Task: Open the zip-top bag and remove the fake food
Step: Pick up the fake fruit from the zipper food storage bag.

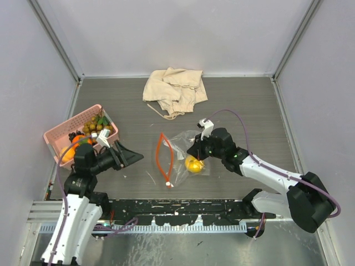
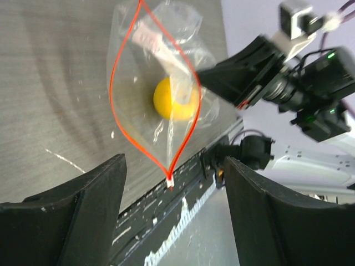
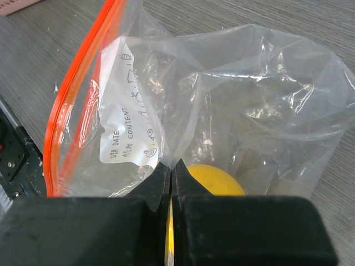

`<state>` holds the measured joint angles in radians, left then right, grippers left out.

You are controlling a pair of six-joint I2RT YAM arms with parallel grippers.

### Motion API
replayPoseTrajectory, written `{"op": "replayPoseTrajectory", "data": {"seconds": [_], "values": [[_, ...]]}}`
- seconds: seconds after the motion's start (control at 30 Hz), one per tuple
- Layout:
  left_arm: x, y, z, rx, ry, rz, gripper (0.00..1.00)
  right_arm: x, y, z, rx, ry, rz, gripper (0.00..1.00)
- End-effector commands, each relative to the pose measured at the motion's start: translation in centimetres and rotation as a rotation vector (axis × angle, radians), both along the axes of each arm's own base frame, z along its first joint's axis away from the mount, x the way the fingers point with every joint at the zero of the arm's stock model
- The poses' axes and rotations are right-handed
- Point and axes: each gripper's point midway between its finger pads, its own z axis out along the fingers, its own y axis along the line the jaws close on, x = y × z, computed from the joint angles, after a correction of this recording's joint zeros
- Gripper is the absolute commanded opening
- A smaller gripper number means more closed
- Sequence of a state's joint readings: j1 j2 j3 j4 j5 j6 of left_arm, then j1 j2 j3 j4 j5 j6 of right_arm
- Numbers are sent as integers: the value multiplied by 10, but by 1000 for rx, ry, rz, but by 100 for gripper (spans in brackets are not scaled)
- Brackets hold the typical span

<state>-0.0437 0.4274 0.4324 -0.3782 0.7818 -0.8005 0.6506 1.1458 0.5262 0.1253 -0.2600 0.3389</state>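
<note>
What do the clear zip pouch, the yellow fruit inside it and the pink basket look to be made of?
Clear pouch with orange zip strip: thin glossy plastic film; it crinkles, glints and shows through. Yellow round fruit inside: probably smooth hard plastic, evenly coloured. Pink basket: likely moulded plastic, matt, uniform colour.

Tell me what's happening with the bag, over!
Left gripper open, empty. Right gripper shut on zip-top bag. Bag mouth open, lemon inside. Nothing blocking the mouth.
</note>
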Motion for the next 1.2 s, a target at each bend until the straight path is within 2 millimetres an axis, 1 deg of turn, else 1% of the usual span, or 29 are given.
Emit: {"op": "replayPoseTrajectory", "data": {"seconds": [0.0, 0.07, 0.2, 0.27, 0.4, 0.47, 0.5, 0.6, 0.67, 0.73, 0.83, 0.93, 1.07, 1.17], "values": [[2, -15, -24, 64, 59, -15, 70, 7, 7, 26, -7, -87, 69, 5], [-2, -26, -28, 92, 53, -26, 69, 5, 5, 26, -28, -95, 83, 7], [-9, -40, -26, 112, 26, -39, 68, 1, 2, 27, -20, -103, 81, 8], [-12, -45, -29, 130, 26, -52, 68, -1, 0, 25, -6, -101, 69, 9], [-13, -58, -39, 148, 41, -73, 66, -6, -6, 18, -14, -87, 50, 20], [-14, -64, -43, 156, 38, -79, 66, -7, -9, 18, -22, -91, 48, 26], [-13, -65, -44, 161, 34, -71, 66, -8, -10, 19, -24, -95, 48, 30], [-13, -67, -47, 176, 32, -61, 65, -8, -12, 29, -24, -122, 47, 43], [-13, -67, -49, 178, 29, -53, 65, -6, -13, 39, -30, -139, 46, 50], [-12, -66, -53, 174, 27, -39, 60, -7, -16, 47, -37, -145, 38, 54], [-10, -68, -53, 157, 10, -39, 59, -8, -21, 63, -14, -164, 5, 56], [-7, -73, -50, 159, -1, -57, 58, -10, -32, 70, 10, -171, -58, 59], [-3, -82, -51, 183, 0, -90, 57, -15, -49, 65, 35, -118, -176, 57], [0, -89, -53, 191, -1, -116, 54, -23, -60, 52, 62, -27, -266, 52]]}}
